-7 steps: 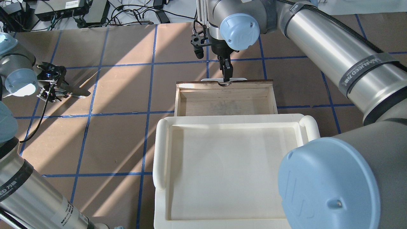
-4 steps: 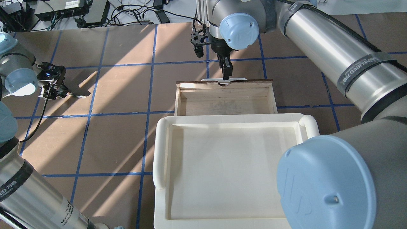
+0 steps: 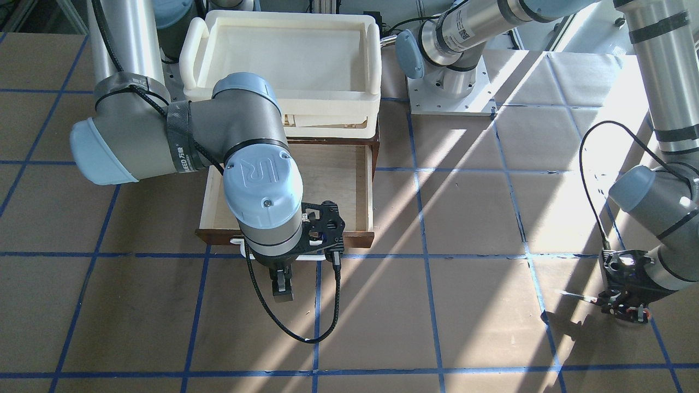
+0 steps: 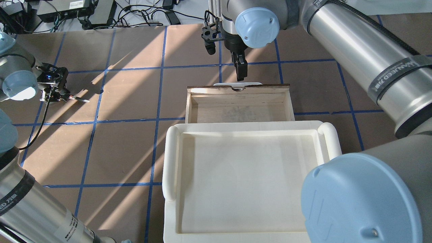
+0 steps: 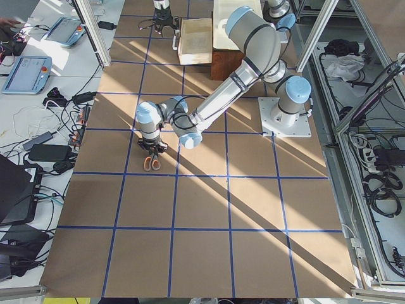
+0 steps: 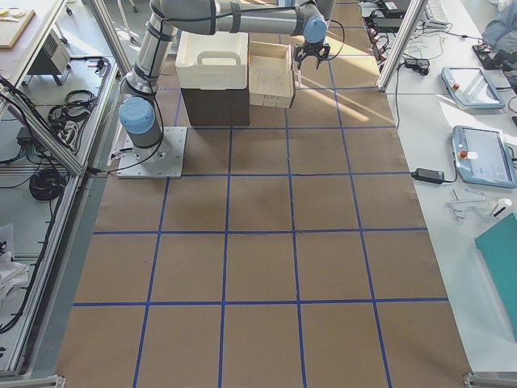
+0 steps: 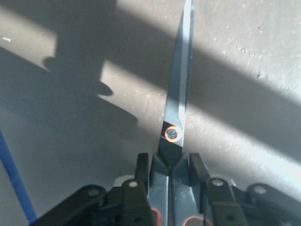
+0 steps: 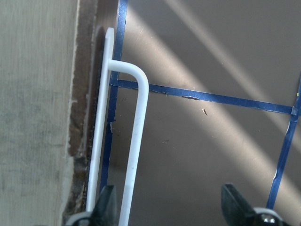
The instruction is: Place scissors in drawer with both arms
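The drawer stands pulled open, its pale plywood inside bare; its brown front carries a white bar handle. My right gripper hangs open just beyond the handle, not touching it; in the right wrist view its fingertips stand wide apart. My left gripper is far to the left, shut on the scissors near their pivot. The grey blades stick out sideways, low over the table. The orange-lined loops show under the gripper.
A cream plastic tub sits on the cabinet above the drawer. Cables and power boxes lie past the table's far edge. Brown table with blue tape lines lies between the scissors and the drawer.
My right gripper has drawn back from the drawer handle and risen a little. My left gripper has closed on the scissors.
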`<action>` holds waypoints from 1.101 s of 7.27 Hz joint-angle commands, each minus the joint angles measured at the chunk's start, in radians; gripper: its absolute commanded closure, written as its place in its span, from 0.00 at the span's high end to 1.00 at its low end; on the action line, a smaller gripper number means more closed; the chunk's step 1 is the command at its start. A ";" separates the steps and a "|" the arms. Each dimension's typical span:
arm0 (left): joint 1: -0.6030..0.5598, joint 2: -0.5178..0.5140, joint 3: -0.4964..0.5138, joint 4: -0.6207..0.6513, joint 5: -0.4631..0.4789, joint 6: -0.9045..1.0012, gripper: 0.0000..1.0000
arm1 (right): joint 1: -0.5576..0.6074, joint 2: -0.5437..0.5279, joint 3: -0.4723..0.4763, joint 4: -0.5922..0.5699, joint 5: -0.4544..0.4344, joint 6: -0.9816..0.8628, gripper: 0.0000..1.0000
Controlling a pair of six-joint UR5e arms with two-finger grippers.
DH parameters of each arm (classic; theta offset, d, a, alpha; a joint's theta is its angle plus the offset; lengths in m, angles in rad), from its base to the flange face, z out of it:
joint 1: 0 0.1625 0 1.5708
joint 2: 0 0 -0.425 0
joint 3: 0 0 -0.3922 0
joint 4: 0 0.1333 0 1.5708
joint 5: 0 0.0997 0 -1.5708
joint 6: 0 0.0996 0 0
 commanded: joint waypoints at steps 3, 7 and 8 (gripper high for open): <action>-0.086 0.133 0.001 -0.125 -0.028 -0.037 0.00 | -0.020 -0.223 0.091 0.075 0.001 0.202 0.95; -0.238 0.250 0.001 -0.273 -0.023 -0.230 0.00 | -0.171 -0.570 0.369 0.143 0.012 0.538 1.00; -0.288 0.278 0.001 -0.300 -0.025 -0.300 0.00 | -0.171 -0.633 0.410 0.145 0.012 0.720 1.00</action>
